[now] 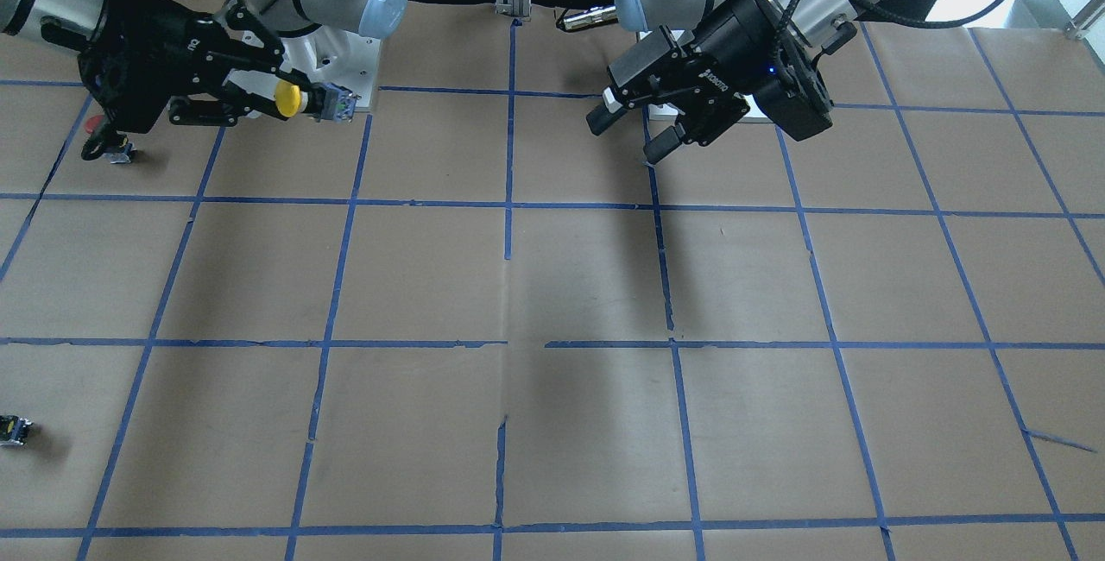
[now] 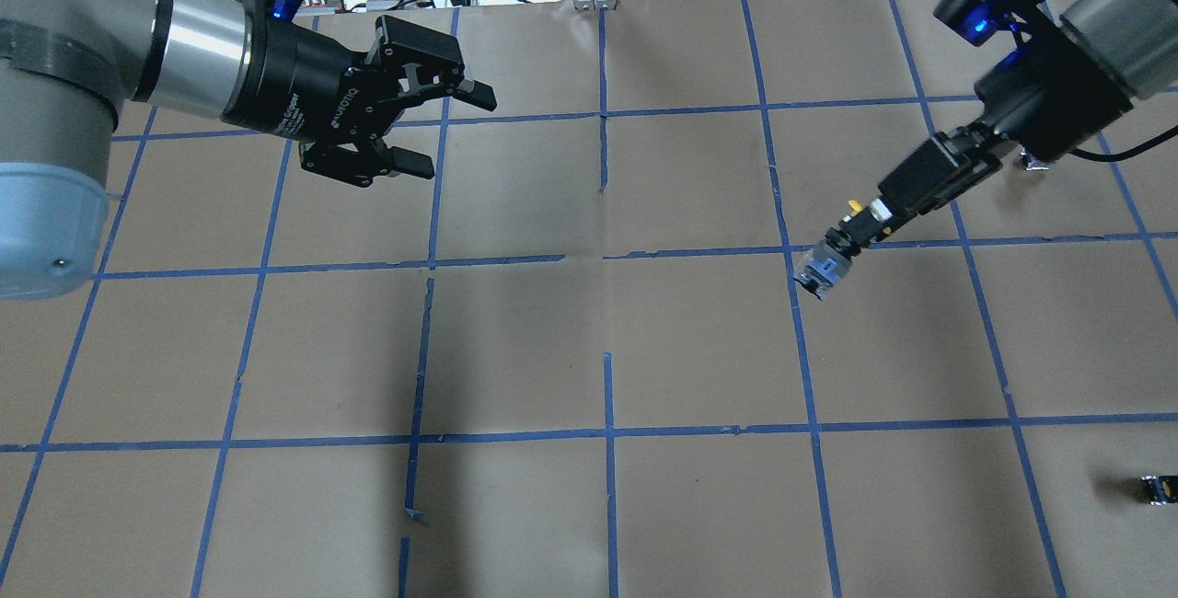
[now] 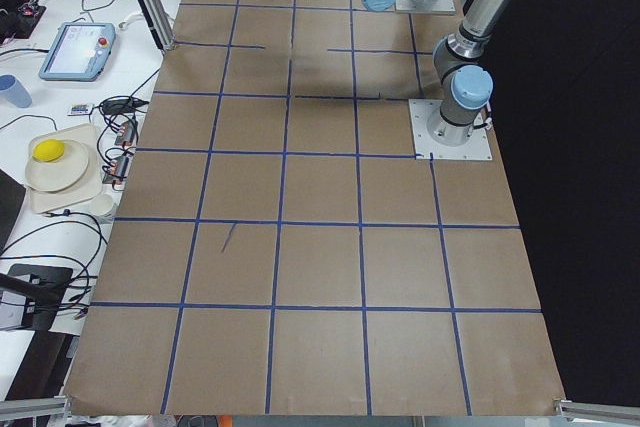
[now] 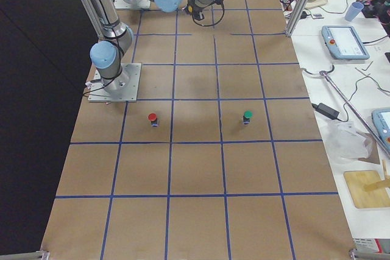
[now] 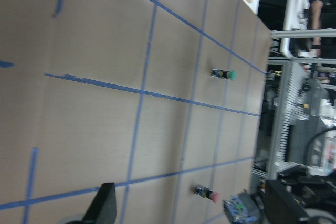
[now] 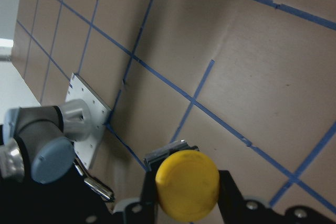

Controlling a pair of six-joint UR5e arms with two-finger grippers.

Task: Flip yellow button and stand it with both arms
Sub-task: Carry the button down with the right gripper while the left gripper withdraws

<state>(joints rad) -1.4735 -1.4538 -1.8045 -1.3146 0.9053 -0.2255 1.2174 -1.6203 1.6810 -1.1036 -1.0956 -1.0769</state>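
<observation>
Right hand (image 1: 295, 97): clamped on the yellow button (image 1: 315, 101) (gripped by its cap), above the surface (image 1: 552, 285).
Left hand (image 1: 628, 133): spread wide, empty, 10 o'clock overhead.

The worktop (image 4: 195, 168) is covered in brown paper and divided into squares by a blue tape grid. A red button (image 4: 152, 118) and a green button (image 4: 247, 115) stand upright on it, well apart. A metal mounting plate (image 4: 125, 86) lies near the red button.
</observation>
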